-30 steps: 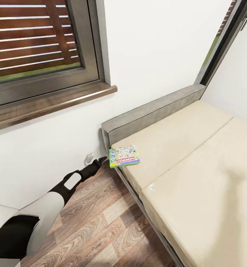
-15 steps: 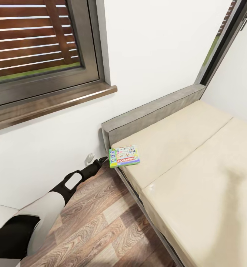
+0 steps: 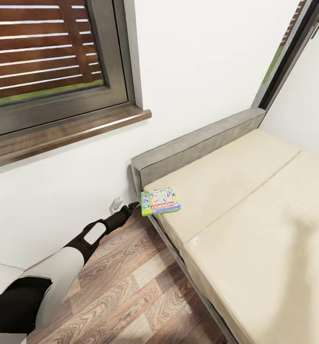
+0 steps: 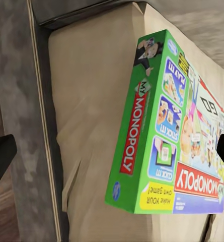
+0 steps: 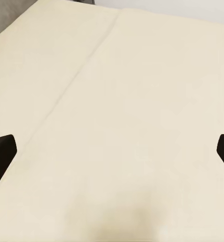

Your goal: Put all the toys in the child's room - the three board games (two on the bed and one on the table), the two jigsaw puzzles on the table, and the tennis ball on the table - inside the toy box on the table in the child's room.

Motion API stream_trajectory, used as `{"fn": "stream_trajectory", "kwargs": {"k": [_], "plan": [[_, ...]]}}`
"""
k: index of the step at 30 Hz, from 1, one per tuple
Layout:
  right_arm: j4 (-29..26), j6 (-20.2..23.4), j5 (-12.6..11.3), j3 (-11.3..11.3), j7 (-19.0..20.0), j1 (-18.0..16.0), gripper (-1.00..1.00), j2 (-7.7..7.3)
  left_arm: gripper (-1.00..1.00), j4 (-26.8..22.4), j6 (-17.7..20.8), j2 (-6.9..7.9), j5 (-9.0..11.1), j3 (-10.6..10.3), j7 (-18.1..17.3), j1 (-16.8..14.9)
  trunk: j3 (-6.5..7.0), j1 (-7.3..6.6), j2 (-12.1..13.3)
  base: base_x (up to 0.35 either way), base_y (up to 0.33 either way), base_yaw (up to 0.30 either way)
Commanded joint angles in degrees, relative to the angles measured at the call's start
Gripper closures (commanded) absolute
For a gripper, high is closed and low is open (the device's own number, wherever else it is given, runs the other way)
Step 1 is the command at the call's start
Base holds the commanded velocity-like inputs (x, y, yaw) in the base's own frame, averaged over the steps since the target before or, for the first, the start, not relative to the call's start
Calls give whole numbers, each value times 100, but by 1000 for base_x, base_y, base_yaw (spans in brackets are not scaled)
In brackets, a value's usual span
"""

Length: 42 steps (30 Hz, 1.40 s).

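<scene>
Now, as the views show:
Monopoly box (image 3: 160, 201): thin flat rectangular carton with glossy print, green edges and a white face with cartoon panels; it lies flat on the bed (image 3: 255, 210), at the corner near the headboard (image 3: 197, 143).
Writing: "MONOPOLY" in white on a red band, on the face and on the green side; also "MAKE YOUR OWN GAME!", "STICK IT!", "CLICK IT!".
Bed: smooth beige sheet with one straight seam, in a dark grey frame; the headboard is low and mottled grey.
Left hand (image 3: 133, 206): open, dark fingertips wide apart, just beside the box edge, not gripping it.
Right hand (image 5: 112, 151): open, fingertips wide apart over the bare sheet.
Floor (image 3: 130, 291): wood planks with strong grain.
Window (image 3: 49, 62): dark frame, brown sill, reddish slats outside.
</scene>
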Motion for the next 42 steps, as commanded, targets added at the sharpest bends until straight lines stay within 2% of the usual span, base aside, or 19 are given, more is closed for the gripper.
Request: {"fn": "stream_trajectory", "kwargs": {"k": [1,42], "plan": [[-1,33,7,-13,23,-4,-100,1,-100,1,23,3,54,-24,-4,-3,-8,-1,-2,0,0,0],[-1,40,9,-16,19,-8,-100,-2,-100,1,27,4,44,-29,-4,-4,-317,-1,-2,0,0,0]]}}
